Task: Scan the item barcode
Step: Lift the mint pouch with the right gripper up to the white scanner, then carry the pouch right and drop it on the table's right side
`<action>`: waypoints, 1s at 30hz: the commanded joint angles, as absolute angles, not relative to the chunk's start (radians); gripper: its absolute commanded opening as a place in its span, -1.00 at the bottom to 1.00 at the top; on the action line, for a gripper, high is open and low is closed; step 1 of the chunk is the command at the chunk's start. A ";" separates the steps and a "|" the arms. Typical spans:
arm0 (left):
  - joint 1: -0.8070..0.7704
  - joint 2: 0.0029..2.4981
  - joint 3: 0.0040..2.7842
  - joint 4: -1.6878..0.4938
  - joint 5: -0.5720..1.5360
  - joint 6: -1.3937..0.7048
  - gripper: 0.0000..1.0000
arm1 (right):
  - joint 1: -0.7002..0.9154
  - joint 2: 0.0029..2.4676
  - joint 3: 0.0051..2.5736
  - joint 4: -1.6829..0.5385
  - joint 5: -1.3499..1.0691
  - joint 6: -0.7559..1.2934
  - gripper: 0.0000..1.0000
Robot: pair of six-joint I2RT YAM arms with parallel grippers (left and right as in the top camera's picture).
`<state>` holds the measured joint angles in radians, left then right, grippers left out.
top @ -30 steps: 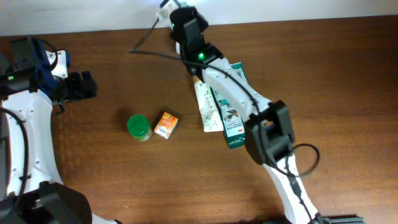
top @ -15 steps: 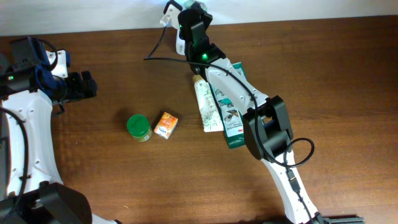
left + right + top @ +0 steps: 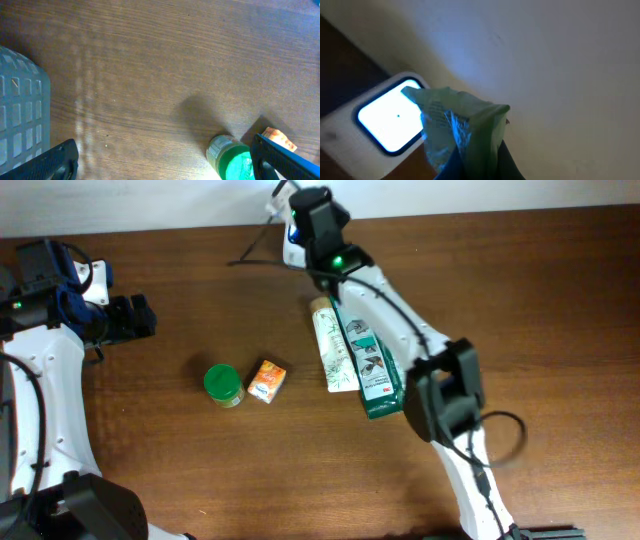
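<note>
My right pincer (image 3: 475, 162), pinching the green packet (image 3: 462, 122), has swung to the overhead view's top centre, putting it before the lit scanner (image 3: 390, 117), probably mid-scan.

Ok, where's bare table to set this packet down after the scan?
Widest bare wood is right of the green box, toward the table edge. Also free: the near strip in front of the green-lidded jar and orange carton. Crowded: the centre, where white tube and green box lie side by side under the right arm.
</note>
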<state>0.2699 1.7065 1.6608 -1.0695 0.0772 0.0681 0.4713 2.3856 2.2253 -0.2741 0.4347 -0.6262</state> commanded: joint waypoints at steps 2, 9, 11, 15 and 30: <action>0.276 1.703 1.671 -1.068 0.081 0.084 0.98 | 0.397 2.074 2.243 -0.544 0.233 -0.208 -0.91; 0.276 1.703 1.671 -1.068 0.081 0.084 0.98 | 0.118 1.885 2.243 -1.185 -0.019 0.231 -0.91; 0.276 1.703 1.671 -1.068 0.081 0.084 0.98 | 0.002 1.901 2.239 -1.334 -0.140 0.266 -0.92; 0.276 1.703 1.671 -1.068 0.081 0.084 0.98 | -0.216 1.930 2.127 -1.430 -0.257 0.281 -0.91; 0.276 1.703 1.671 -1.068 0.081 0.084 0.98 | -0.611 1.933 1.493 -0.922 -0.251 0.294 -0.91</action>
